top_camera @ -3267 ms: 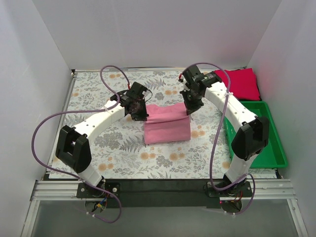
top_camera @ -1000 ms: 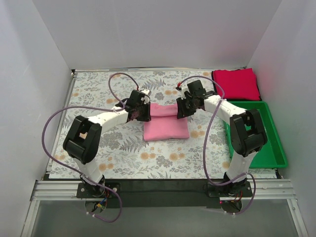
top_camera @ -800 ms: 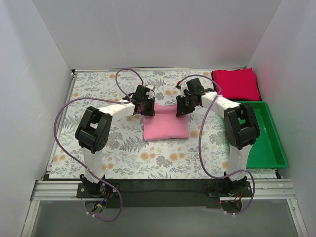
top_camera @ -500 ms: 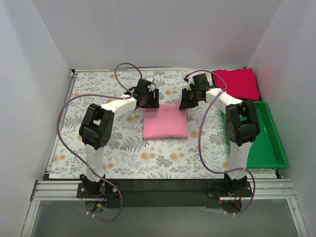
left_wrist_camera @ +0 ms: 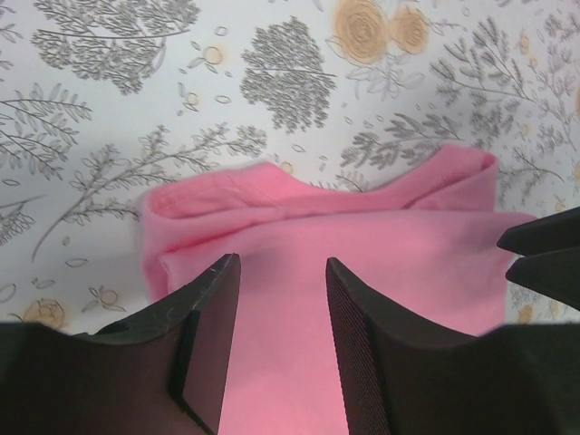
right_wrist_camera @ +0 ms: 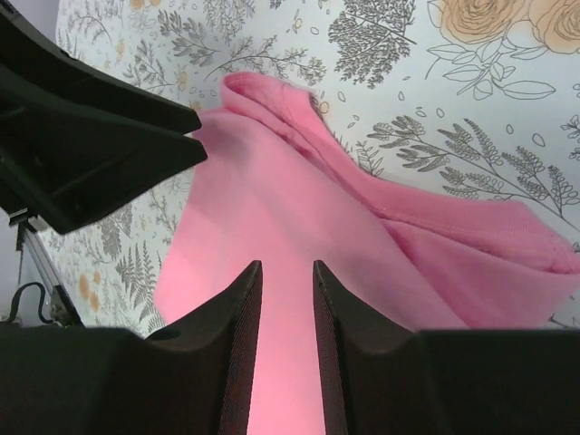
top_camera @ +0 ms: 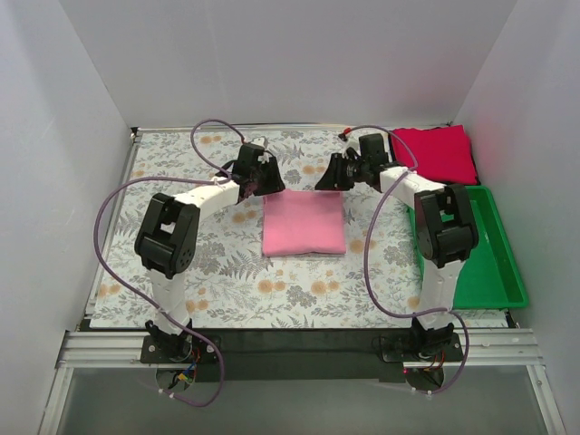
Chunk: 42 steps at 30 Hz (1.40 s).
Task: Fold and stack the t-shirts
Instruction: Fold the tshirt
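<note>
Green bin: near right, on the table. The right arm's elbow hides part of its left wall.
Table cloth: floral and flat, with both shirts lying on it.
Pink t-shirt, place: centre of the table, between the two arms and left of the bin.
Pink t-shirt, lie: folded into a flat rectangle. The long sides run left to right and the edges sit square with the table edges.
Pink t-shirt, far edge: the wrist views show stacked layers and a rolled lip along the far side.
Pink t-shirt, cut off: in both wrist views its near part is lost behind the fingers and the bottom of the frame.
Left gripper: just beyond the shirt's far left corner. The jaws stand moderately apart with nothing between them, and pink cloth shows through the gap below.
Right gripper: just beyond the far right corner. The jaws are a narrow slot apart and no fabric is pinched.
Hard to make out: from above, both sets of fingertips are dark blobs and the gaps cannot be read.
Red t-shirt: far right corner, beyond the bin and well apart from the pink one. It is folded flat with the long side running left to right. The right wrist overlaps its left edge.
</note>
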Tool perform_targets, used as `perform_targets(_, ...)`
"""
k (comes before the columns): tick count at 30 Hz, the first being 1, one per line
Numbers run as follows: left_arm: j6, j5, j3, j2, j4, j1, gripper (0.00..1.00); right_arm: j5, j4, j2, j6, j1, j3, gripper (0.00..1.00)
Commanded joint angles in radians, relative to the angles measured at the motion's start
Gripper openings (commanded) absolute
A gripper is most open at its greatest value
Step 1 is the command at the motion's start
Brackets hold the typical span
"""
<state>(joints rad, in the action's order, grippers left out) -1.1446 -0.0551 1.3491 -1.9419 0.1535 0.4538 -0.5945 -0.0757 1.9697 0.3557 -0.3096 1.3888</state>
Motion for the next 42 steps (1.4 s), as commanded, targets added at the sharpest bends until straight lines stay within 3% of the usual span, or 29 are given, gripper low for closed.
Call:
perform_targets(1, -0.044, -0.067, -0.022, -0.043, -0.077, -0.052, 0.41, -0.086, 0.138, 0.072, 0.060, 0.044, -0.049, 0.31)
perform_targets(7, -0.084, -0.169, -0.024, -0.152, -0.130, -0.104, 0.39, -0.122, 0.208, 0.202, 0.063, 0.121, -0.077, 0.31)
perform_targets(11, -0.076, -0.198, -0.048, -0.149, -0.141, -0.115, 0.39, -0.145, 0.206, 0.199, 0.043, 0.156, -0.083, 0.31)
perform_targets(16, -0.067, -0.149, -0.090, -0.007, -0.123, -0.118, 0.42, -0.171, 0.203, 0.051, 0.040, 0.156, -0.125, 0.32)
perform_targets(21, -0.095, -0.098, -0.186, 0.191, -0.108, -0.113, 0.57, -0.195, 0.202, -0.095, 0.065, 0.139, -0.201, 0.32)
perform_targets(26, -0.130, -0.143, -0.255, 0.288, -0.135, -0.101, 0.59, -0.223, 0.203, -0.195, 0.078, 0.103, -0.321, 0.32)
perform_targets(34, -0.185, -0.250, -0.242, 0.138, -0.305, -0.093, 0.40, -0.223, 0.200, -0.296, 0.074, 0.052, -0.450, 0.33)
perform_targets(42, -0.175, -0.223, -0.212, -0.041, -0.333, -0.099, 0.36, -0.202, 0.192, -0.325, 0.060, 0.038, -0.534, 0.33)
